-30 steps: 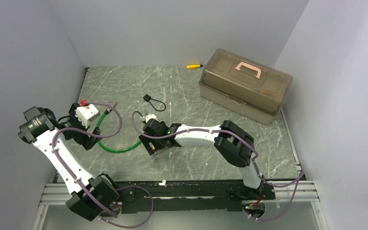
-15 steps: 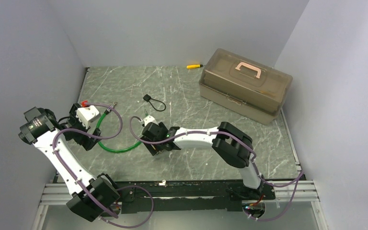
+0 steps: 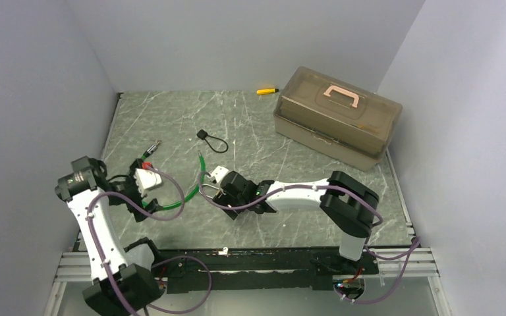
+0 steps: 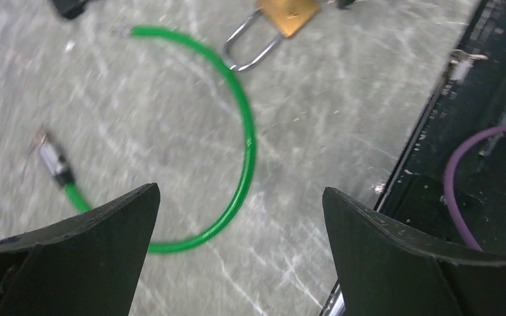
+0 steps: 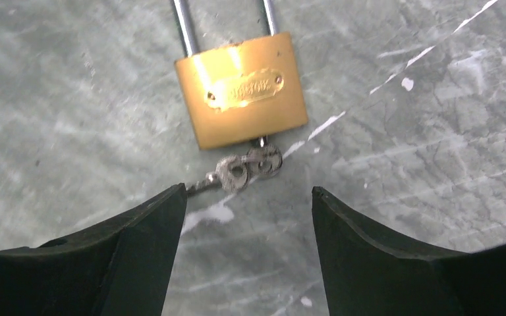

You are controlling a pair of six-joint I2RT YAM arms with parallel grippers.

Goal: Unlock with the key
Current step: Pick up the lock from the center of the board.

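A small brass padlock (image 5: 240, 89) lies flat on the marbled table, its steel shackle pointing away from my right gripper (image 5: 248, 191). The key (image 5: 265, 158) sits at the keyhole in the padlock's bottom edge. A second key (image 5: 227, 176) is linked to it and lies on the table. My right gripper is open just short of the keys, with nothing between its fingers. My left gripper (image 4: 240, 191) is wide open above a green cable (image 4: 250, 131). The padlock (image 4: 288, 13) shows at the top edge of the left wrist view.
A brown toolbox (image 3: 336, 118) stands at the back right, with a yellow-and-black tool (image 3: 267, 91) beside it. A black cord loop (image 3: 212, 141) lies mid-table. The green cable (image 3: 171, 207) curves between the arms. A black rail (image 3: 270, 260) runs along the near edge.
My left arm swung right and nearer, over the green cable. The cable stayed where it was. My right gripper moved a little right and its jaws narrowed.
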